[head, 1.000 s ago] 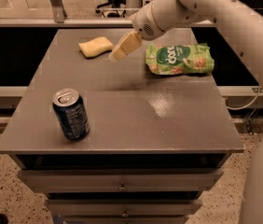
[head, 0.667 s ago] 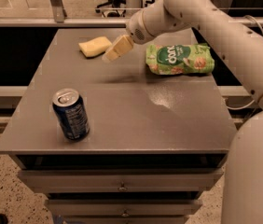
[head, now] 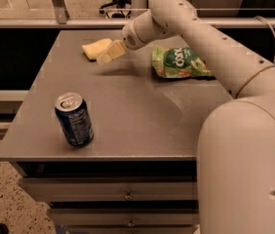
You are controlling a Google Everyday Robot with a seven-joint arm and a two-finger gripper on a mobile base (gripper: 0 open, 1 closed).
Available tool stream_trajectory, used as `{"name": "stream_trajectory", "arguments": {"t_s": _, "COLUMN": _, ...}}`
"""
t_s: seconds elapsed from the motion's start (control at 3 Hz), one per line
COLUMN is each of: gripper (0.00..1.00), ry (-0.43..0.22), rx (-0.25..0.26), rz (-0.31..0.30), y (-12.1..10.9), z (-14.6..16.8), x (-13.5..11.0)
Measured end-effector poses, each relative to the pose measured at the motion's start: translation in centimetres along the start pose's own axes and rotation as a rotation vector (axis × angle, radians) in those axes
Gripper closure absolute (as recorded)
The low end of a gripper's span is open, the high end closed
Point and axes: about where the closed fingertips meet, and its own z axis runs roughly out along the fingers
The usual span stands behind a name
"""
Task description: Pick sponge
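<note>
The sponge (head: 94,48) is a small pale yellow block lying at the far left of the grey table top (head: 127,106). My gripper (head: 107,55) reaches in from the right on a long white arm. Its pale yellow tips hang just above the table, right next to the sponge's near right edge and partly overlapping it in view. I cannot tell whether it touches the sponge.
A blue soda can (head: 74,119) stands upright near the table's front left. A green snack bag (head: 179,62) lies at the far right, under the arm. The arm's large white base (head: 247,169) fills the lower right. Drawers sit below the table's front edge.
The gripper has moved left and closer to the sponge. The sponge, can and bag have stayed where they were.
</note>
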Motion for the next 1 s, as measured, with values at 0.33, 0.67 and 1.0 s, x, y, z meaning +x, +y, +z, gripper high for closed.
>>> {"name": "stream_trajectory", "arguments": {"t_s": 0.33, "gripper": 0.09, "ry": 0.019, "rx": 0.014, "rz": 0.033, "y": -0.9, "z": 4.1, "x": -0.3}}
{"name": "stream_trajectory", "arguments": {"t_s": 0.67, "gripper": 0.40, "ry": 0.012, "rx": 0.023, "rz": 0.044, "y": -1.3, "z": 5.4, "x": -0.7}}
{"name": "stream_trajectory", "arguments": {"t_s": 1.0, "gripper": 0.71, "ry": 0.000, "rx": 0.023, "rz": 0.044, "y": -1.2, "z": 5.3, "x": -1.2}}
